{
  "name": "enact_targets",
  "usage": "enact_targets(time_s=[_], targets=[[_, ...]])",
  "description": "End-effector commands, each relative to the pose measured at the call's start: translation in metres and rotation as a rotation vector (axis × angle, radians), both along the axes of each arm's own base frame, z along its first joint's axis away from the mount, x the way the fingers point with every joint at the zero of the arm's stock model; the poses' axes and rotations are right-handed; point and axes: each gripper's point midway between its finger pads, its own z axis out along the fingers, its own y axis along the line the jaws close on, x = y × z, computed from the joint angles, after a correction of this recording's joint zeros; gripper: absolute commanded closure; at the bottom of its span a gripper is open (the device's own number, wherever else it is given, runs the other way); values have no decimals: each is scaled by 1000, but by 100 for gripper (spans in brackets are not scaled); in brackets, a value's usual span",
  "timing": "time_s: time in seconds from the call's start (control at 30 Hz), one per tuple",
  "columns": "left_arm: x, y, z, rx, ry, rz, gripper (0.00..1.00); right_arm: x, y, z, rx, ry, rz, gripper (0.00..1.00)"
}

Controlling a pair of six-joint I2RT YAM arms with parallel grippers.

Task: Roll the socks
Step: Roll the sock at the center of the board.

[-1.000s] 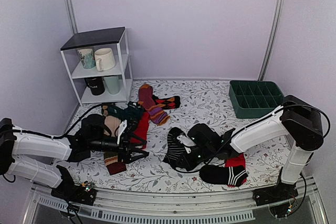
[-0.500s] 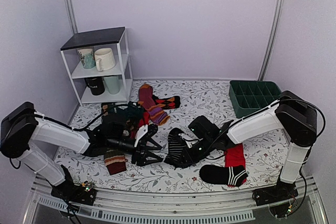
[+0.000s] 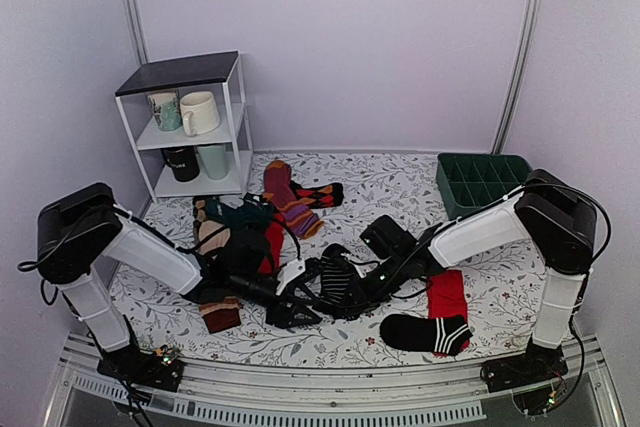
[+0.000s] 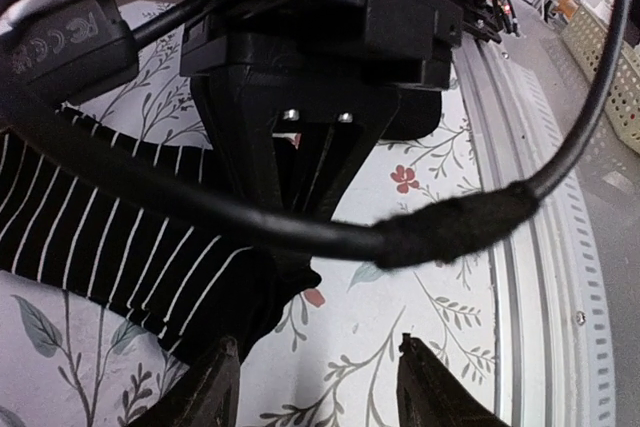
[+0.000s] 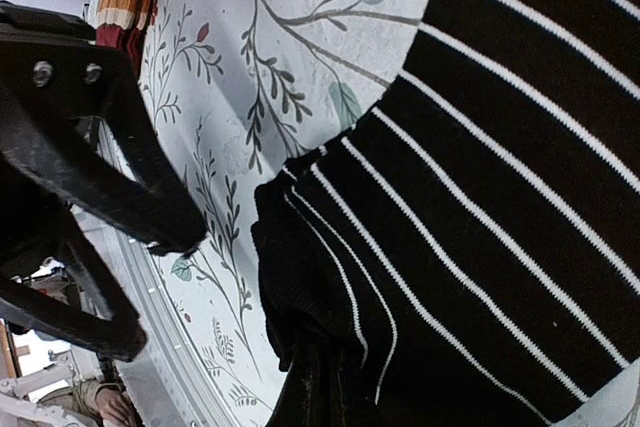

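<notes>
A black sock with thin white stripes [image 3: 334, 278] lies crumpled at the middle of the floral table. My right gripper [image 3: 347, 294] is shut on its near edge. The right wrist view shows the pinched cuff at the fingers [image 5: 320, 387] and the striped knit [image 5: 500, 197] filling the frame. My left gripper [image 3: 298, 304] is open and empty, just left of the sock. In the left wrist view its fingers [image 4: 320, 387] straddle bare cloth, with the sock's edge [image 4: 110, 237] by the left finger and the right gripper [image 4: 315, 162] facing it close ahead.
A plain red sock [image 3: 447, 295] and a black sock with a white-striped end [image 3: 426, 333] lie at the right front. A pile of coloured socks [image 3: 250, 227] lies at the left. A green divided tray [image 3: 487, 185] and a white shelf with mugs [image 3: 190, 127] stand at the back. A metal rail [image 3: 320, 387] runs along the front edge.
My left arm has swung right from the sock pile to the striped sock, gripper open. My right gripper has shifted slightly left, still holding the sock.
</notes>
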Motion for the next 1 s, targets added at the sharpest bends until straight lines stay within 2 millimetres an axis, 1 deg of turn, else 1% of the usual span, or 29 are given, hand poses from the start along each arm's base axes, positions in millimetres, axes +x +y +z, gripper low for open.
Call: enact_targets(time_s=[0.0,0.13,0.23,0.4,0.47,0.57,0.73,0.83,0.93,0.97], targets=[[6,-15,3,-22,-38,0,46,-24,-44,-53,-227,148,-27,100],[9,-18,4,-28,-62,12,44,-25,-45,-50,-217,179,-26,100],[10,-20,1,-24,-82,15,40,-27,-46,-50,-225,192,-18,100],[9,-22,-12,3,-82,5,42,-26,-47,-50,-226,210,-15,100],[9,-23,-14,3,-81,5,42,-26,-47,-50,-224,217,-13,100],[14,-23,-20,18,-93,25,42,-27,-47,-51,-229,226,-4,100],[21,-22,-17,5,-136,58,38,-30,-49,-53,-234,235,6,100],[20,-23,-17,-5,-159,51,38,-31,-49,-54,-230,244,10,100],[20,-23,-22,2,-171,50,43,-32,-49,-53,-230,250,14,100],[19,-23,-25,6,-168,47,43,-32,-49,-53,-230,252,14,100]])
